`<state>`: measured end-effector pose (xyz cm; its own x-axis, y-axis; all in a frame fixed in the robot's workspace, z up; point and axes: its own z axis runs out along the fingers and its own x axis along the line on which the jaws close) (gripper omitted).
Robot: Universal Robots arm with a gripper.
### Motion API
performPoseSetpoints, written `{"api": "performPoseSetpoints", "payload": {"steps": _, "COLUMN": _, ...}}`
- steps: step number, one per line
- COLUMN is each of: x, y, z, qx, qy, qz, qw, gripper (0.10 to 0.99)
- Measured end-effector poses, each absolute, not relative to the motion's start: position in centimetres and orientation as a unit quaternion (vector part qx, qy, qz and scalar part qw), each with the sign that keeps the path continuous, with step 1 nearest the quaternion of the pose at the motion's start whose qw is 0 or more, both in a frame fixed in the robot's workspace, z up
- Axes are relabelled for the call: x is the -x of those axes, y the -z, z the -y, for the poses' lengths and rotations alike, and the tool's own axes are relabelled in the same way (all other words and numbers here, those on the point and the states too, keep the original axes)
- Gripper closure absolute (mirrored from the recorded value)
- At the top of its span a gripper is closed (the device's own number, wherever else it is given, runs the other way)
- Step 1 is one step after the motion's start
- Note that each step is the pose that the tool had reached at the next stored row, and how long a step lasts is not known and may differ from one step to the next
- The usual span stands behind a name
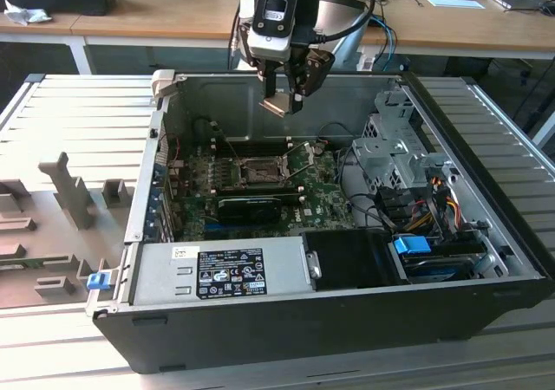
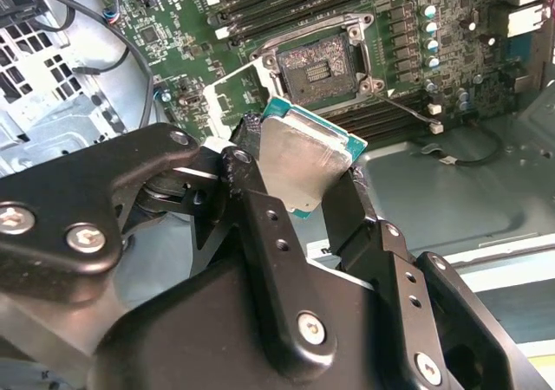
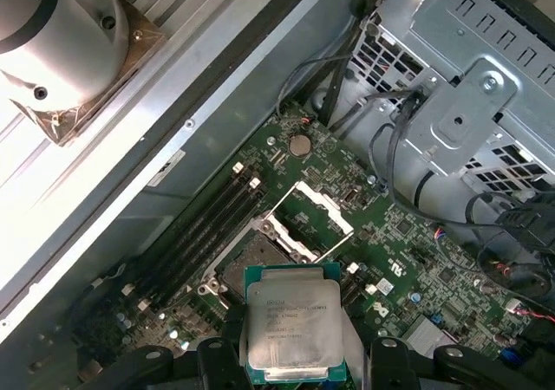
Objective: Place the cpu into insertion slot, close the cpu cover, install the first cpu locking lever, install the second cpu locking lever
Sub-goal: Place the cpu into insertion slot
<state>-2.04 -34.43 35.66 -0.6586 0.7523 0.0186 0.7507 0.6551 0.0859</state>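
above case [image 1: 260,325]: cpu [image 3: 293,328] in pincer [image 2: 299,158]

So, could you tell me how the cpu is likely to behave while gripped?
The cpu is a thin flat plate, so probably stiff and light. Its smooth metal top may be slippery, and the fingers pinch only its edges, so it could twist.

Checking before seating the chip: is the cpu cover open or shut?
Open: the cpu cover stands raised beside the bare insertion slot.
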Motion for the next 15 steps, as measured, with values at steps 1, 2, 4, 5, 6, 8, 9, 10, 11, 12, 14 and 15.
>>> {"api": "performPoseSetpoints", "payload": {"steps": 1, "x": 2.04, "y": -35.66, "z": 34.43, "qx": -0.416, "qy": -0.043, "qz": -0.908, "qw": 0.009, "gripper": 0.557}}
{"api": "performPoseSetpoints", "payload": {"steps": 2, "x": 2.05, "y": -35.66, "z": 34.43, "qx": -0.418, "qy": -0.043, "qz": -0.907, "qw": 0.010, "gripper": 0.557}}
{"api": "performPoseSetpoints", "payload": {"steps": 4, "x": 2.05, "y": -35.66, "z": 34.43, "qx": -0.422, "qy": -0.043, "qz": -0.906, "qw": 0.010, "gripper": 0.557}}
{"api": "performPoseSetpoints", "payload": {"steps": 5, "x": 2.04, "y": -35.65, "z": 34.43, "qx": -0.424, "qy": -0.043, "qz": -0.905, "qw": 0.010, "gripper": 0.557}}
{"api": "performPoseSetpoints", "payload": {"steps": 6, "x": 2.04, "y": -35.65, "z": 34.43, "qx": -0.426, "qy": -0.043, "qz": -0.904, "qw": 0.010, "gripper": 0.557}}
{"api": "performPoseSetpoints", "payload": {"steps": 8, "x": 2.04, "y": -35.64, "z": 34.43, "qx": -0.429, "qy": -0.043, "qz": -0.902, "qw": 0.010, "gripper": 0.557}}
{"api": "performPoseSetpoints", "payload": {"steps": 9, "x": 2.04, "y": -35.64, "z": 34.43, "qx": -0.433, "qy": -0.043, "qz": -0.901, "qw": 0.010, "gripper": 0.557}}
{"api": "performPoseSetpoints", "payload": {"steps": 10, "x": 2.04, "y": -35.63, "z": 34.43, "qx": -0.436, "qy": -0.043, "qz": -0.899, "qw": 0.010, "gripper": 0.557}}
{"api": "performPoseSetpoints", "payload": {"steps": 11, "x": 2.05, "y": -35.63, "z": 34.43, "qx": -0.439, "qy": -0.043, "qz": -0.898, "qw": 0.011, "gripper": 0.557}}
{"api": "performPoseSetpoints", "payload": {"steps": 12, "x": 2.05, "y": -35.62, "z": 34.43, "qx": -0.441, "qy": -0.043, "qz": -0.897, "qw": 0.011, "gripper": 0.557}}
{"api": "performPoseSetpoints", "payload": {"steps": 14, "x": 2.04, "y": -35.61, "z": 34.43, "qx": -0.445, "qy": -0.043, "qz": -0.894, "qw": 0.011, "gripper": 0.557}}
{"api": "performPoseSetpoints", "payload": {"steps": 15, "x": 2.04, "y": -35.61, "z": 34.43, "qx": -0.448, "qy": -0.043, "qz": -0.893, "qw": 0.011, "gripper": 0.557}}
